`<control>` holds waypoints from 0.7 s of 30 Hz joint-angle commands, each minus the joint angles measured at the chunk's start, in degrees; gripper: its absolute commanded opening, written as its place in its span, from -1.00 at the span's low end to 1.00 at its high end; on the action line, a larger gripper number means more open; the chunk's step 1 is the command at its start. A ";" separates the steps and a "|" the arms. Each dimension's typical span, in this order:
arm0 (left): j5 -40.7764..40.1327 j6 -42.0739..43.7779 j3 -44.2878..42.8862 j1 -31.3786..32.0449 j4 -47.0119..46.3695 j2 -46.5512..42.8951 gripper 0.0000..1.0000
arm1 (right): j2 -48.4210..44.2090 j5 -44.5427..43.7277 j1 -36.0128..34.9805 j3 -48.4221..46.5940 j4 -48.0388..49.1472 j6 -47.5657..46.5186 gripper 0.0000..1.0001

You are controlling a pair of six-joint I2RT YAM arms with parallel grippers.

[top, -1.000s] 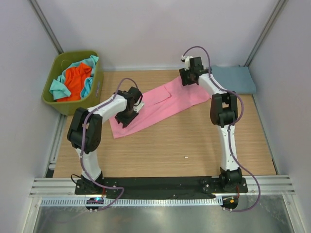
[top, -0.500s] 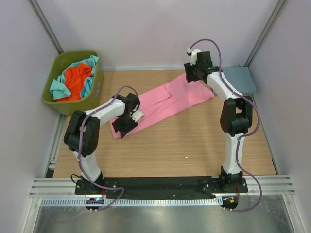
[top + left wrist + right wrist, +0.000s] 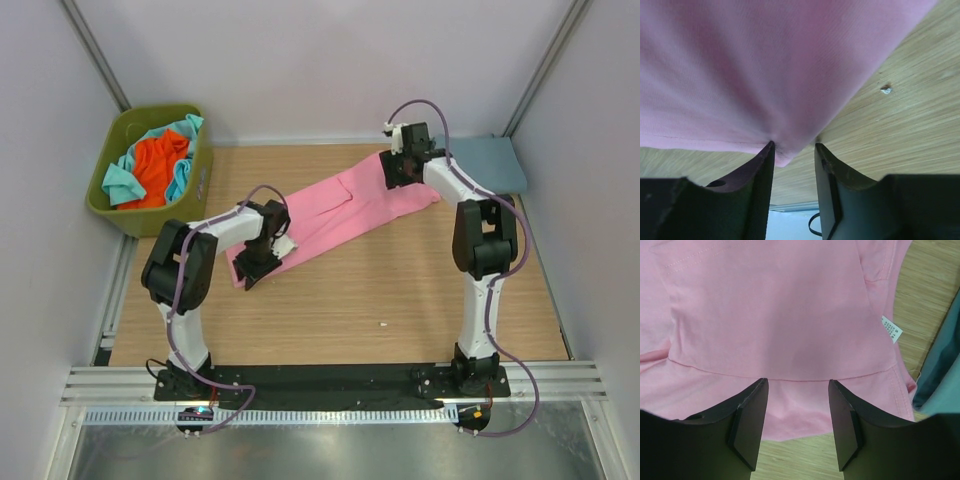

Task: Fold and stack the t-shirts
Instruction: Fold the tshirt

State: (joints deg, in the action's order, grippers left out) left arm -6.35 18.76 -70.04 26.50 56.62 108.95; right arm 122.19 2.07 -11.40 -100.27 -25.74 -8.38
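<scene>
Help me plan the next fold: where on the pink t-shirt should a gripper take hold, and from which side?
Take the pink t-shirt at its near-left corner, coming in low from the table beyond that end. It lies flat as a long diagonal strip, so likely only an edge lets one jaw slide underneath.

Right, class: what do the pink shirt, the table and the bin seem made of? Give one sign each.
Pink shirt: soft matte cloth, likely cotton knit; stitched seams, fine texture, sewn label. Table: wood or wood-look laminate; pale streaky grain. Bin: probably plastic; smooth olive walls, moulded rim.
</scene>
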 commanded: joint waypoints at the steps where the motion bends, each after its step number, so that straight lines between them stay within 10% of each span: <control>1: 1.69 1.01 -1.68 -0.05 0.33 0.74 -0.27 | 2.16 -0.92 0.06 -0.97 1.13 0.56 0.15; 8: 4.06 0.57 -2.82 0.13 2.96 3.73 -0.82 | 9.99 -0.40 0.06 -6.78 0.51 0.12 0.15; 21: 13.73 1.36 -4.23 13.73 9.30 6.71 -0.93 | 27.65 2.07 -2.84 -33.31 -7.21 -0.75 0.19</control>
State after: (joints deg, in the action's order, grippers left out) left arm -0.12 19.73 -73.69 35.90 64.64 113.40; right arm 145.21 4.23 -12.78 -127.00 -29.65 -8.40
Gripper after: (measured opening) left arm 0.043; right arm 0.584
